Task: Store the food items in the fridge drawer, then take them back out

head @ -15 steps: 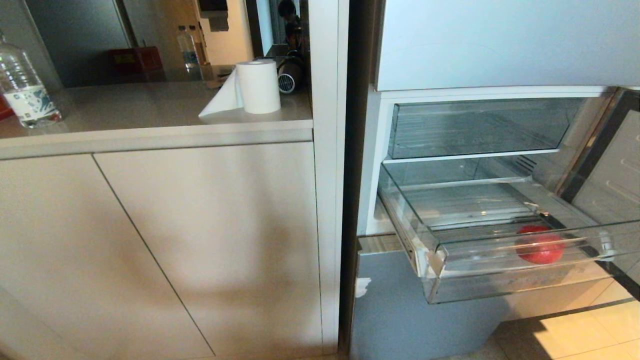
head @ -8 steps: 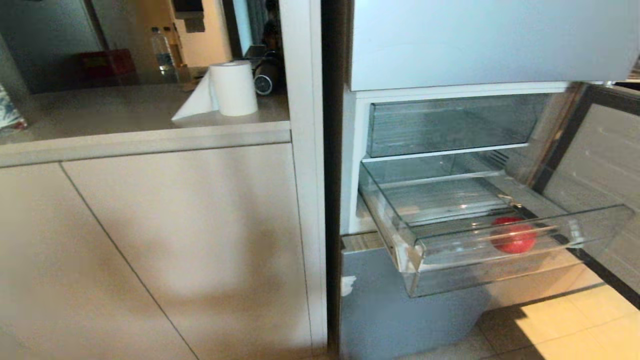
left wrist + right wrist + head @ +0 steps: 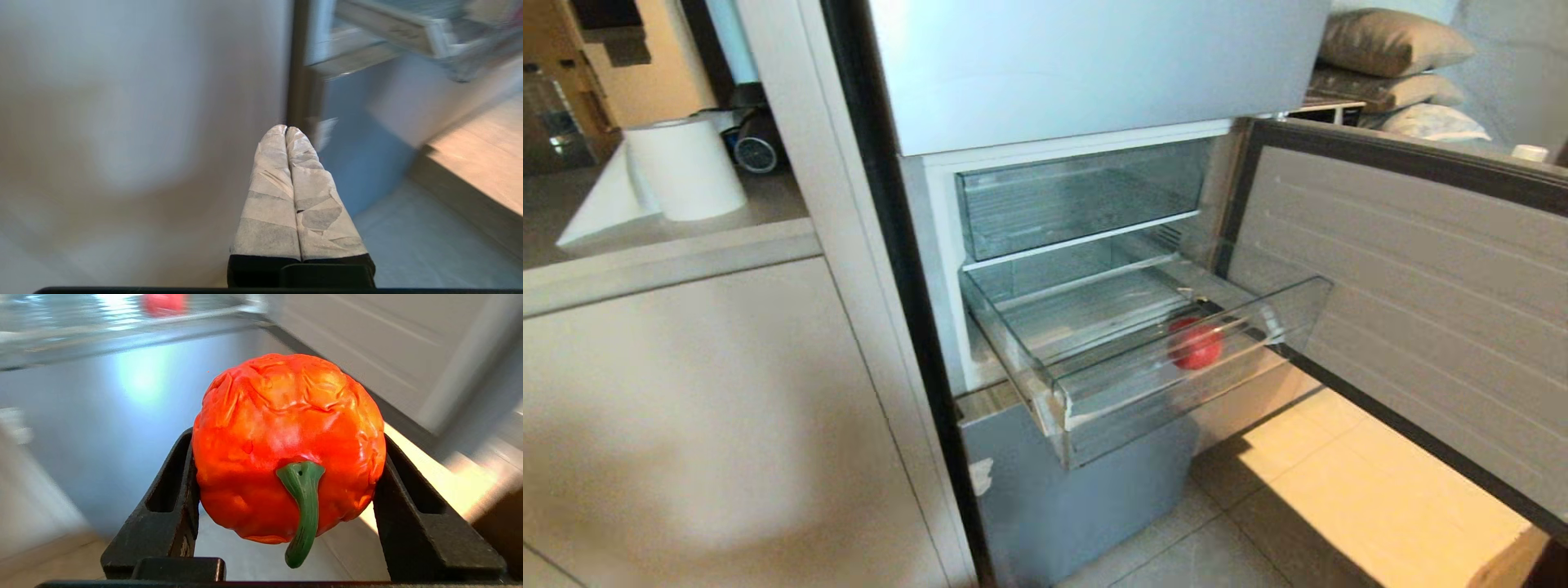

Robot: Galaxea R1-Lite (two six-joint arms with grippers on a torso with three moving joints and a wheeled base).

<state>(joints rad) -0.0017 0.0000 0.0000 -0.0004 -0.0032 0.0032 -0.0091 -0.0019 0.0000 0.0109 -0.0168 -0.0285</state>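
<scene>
The fridge drawer (image 3: 1143,396) of clear plastic stands pulled out of the fridge, white tape on its front left corner. One round red food item (image 3: 1195,344) lies inside it near the right end, and shows again far off in the right wrist view (image 3: 163,303). My right gripper (image 3: 288,441) is shut on a second food item (image 3: 286,416), orange-red and wrinkled, with a green stem pointing back at the camera. It is held low, in front of the fridge. My left gripper (image 3: 286,128), wrapped in white tape, is shut and empty. Neither arm shows in the head view.
The fridge door (image 3: 1413,302) hangs open to the right of the drawer. A second clear drawer (image 3: 1078,200) sits closed above it. A paper towel roll (image 3: 682,167) stands on the counter (image 3: 670,253) to the left, over beige cabinet fronts (image 3: 711,425). Tiled floor (image 3: 1323,490) lies below.
The whole head view has swung to the right: the fridge now sits mid-picture and the open door has come into view. The red fruit lies in the same spot in the drawer.
</scene>
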